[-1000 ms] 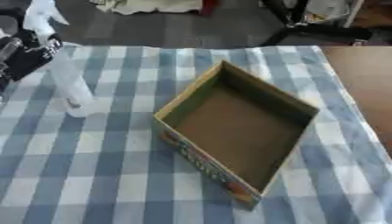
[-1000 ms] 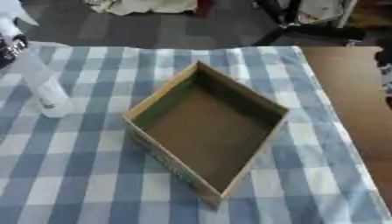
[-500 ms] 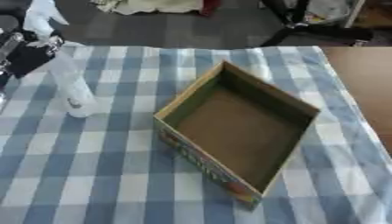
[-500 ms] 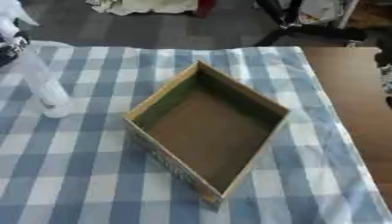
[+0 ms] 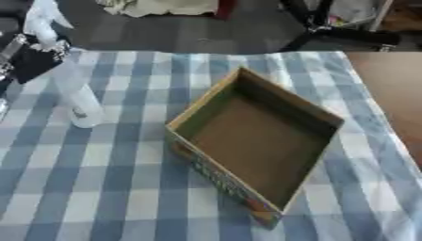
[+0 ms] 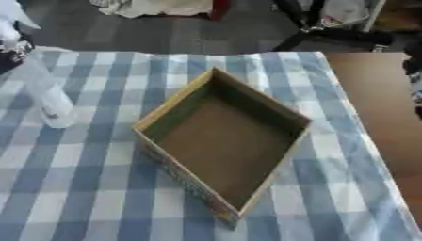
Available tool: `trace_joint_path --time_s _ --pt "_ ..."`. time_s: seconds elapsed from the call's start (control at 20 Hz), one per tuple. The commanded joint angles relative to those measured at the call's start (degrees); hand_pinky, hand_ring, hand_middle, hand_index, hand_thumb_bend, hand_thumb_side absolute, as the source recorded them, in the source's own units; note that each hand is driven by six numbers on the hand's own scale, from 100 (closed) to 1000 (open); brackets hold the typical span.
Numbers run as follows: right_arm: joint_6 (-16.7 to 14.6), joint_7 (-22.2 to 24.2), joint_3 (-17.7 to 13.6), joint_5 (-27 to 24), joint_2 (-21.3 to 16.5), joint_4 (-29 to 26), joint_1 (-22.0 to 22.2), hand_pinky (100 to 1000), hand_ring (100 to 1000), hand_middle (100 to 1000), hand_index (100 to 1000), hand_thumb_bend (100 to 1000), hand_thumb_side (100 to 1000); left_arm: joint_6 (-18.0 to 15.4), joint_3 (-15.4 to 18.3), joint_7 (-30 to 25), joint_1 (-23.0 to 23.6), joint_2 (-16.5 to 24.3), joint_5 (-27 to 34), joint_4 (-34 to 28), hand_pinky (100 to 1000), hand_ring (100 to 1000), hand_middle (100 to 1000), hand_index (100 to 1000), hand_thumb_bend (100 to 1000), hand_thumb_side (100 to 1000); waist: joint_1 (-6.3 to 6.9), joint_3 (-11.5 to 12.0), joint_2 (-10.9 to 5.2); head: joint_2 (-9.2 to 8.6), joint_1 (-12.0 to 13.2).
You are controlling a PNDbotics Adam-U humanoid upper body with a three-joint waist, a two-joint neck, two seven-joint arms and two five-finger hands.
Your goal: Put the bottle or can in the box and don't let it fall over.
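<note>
Your left hand (image 5: 29, 61) sits at the far left edge, right against the upper part of the clear spray bottle (image 5: 72, 89). It looks closed around the neck, but the view there is dark and blurred, so I cannot tell for sure how the fingers lie. The bottle stands upright on the blue checked tablecloth (image 5: 107, 188), long axis vertical, white spray head at the top, base on the cloth. It is left of the open cardboard box (image 5: 255, 141), well apart from it. The box is empty and turned diamond-wise, one corner near you, one far. The right hand shows only at the right edge of one view, far from the bottle, so the left is the one to work. You'll likely need to lift the bottle straight up, carry it right over the box's left wall, and keep it vertical while lowering.
</note>
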Motion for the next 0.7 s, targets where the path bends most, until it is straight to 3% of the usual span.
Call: trace_joint_path --time_s 0.05,0.7 --pt "0.0 0.0 -0.3 -0.2 -1.0 -1.4 -0.6 933 912 1000 841 100 431 0.0 0.3 0.2 -1.5 0.8 0.2 0.0 1000 1000 998 824 100 715 0.01 -0.1 -0.91 -0.92 -0.1" --pt "0.3 0.0 -0.3 0.0 -0.8 -1.4 -0.6 933 911 1000 841 100 442 -0.6 0.0 0.0 -1.5 0.0 0.8 1.2 1000 1000 966 790 100 714 0.05 -0.6 -0.57 -1.06 -0.1"
